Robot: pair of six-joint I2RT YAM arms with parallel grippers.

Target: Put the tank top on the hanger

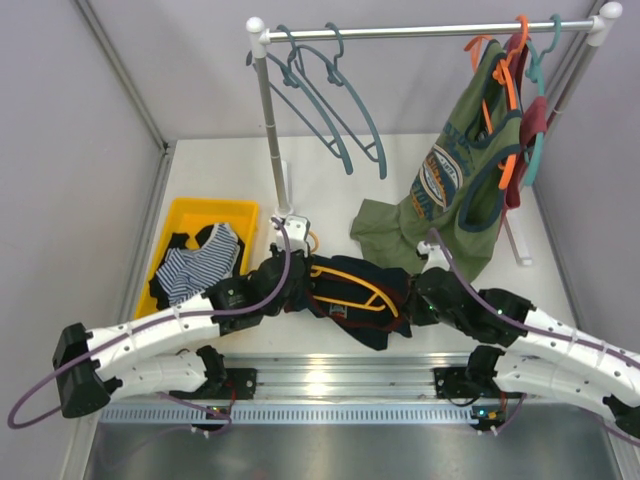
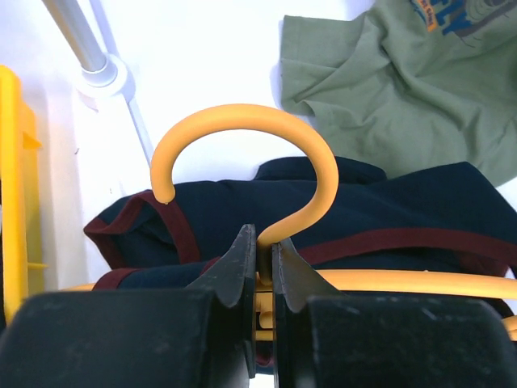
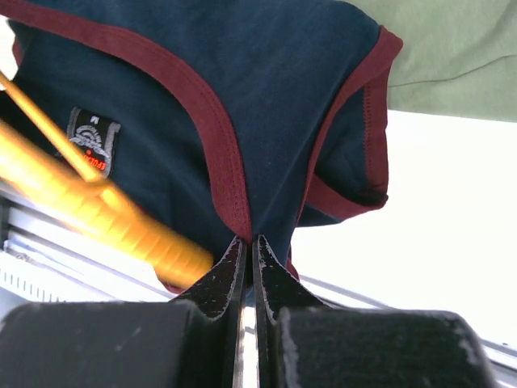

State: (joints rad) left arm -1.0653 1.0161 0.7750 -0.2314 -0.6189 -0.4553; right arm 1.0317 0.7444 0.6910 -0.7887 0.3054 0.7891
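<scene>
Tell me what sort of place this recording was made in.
Probably a lab test cell staged as a clothes-hanging station: plain grey partition walls around a white table, a small garment rail with blue-grey hangers, and a yellow bin holding a striped garment.

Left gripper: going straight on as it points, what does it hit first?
Likely the tank top, bunched just past the left gripper, which is shut on the hanger neck. Beyond that, table; depth is hard to judge.

Nothing can be read: red lettering on the tank top label is blurred, and the olive top print is illegible.
</scene>
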